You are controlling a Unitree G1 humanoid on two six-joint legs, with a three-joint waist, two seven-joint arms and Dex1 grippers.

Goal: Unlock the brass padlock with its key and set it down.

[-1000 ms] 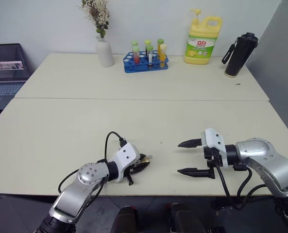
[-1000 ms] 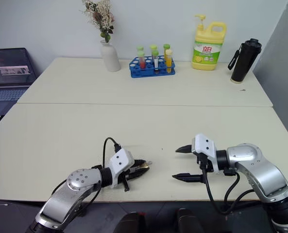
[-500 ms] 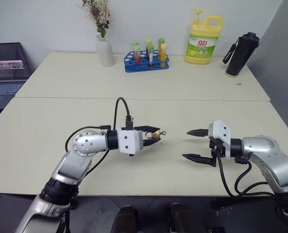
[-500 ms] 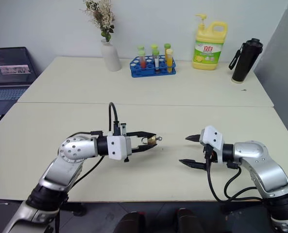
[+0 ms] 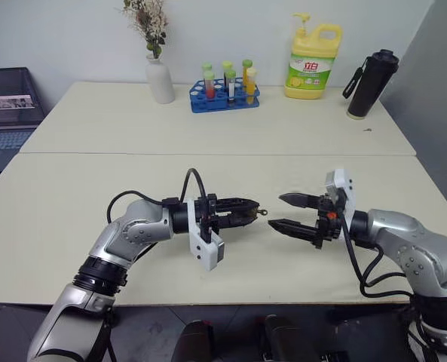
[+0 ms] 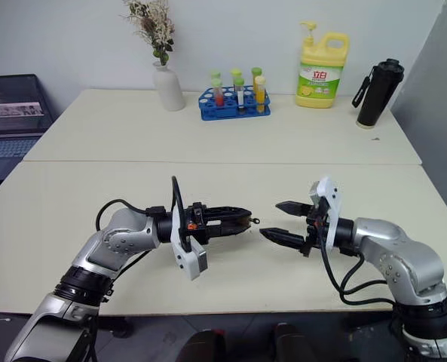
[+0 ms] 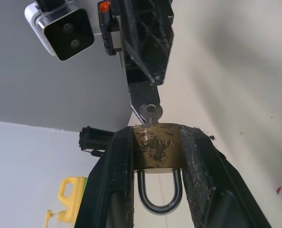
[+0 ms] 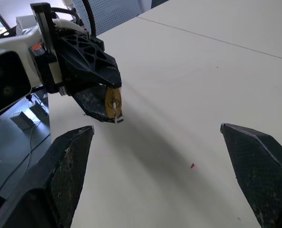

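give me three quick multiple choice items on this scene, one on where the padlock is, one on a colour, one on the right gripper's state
1. Where is the brass padlock?
A. lying on the table
B. clamped between the left gripper's fingers
C. in the test tube rack

2. What colour is the detergent bottle at the back of the table?
A. yellow
B. red
C. black

3. How does the right gripper stand?
A. shut on the key
B. shut and empty
C. open and empty

Key: 1 B, the brass padlock sits between the left gripper fingers above the table, with the key sticking out of it. 2 A, the detergent bottle is yellow with a green label. 3 C, the right gripper has its fingers spread apart with nothing between them, facing the padlock.
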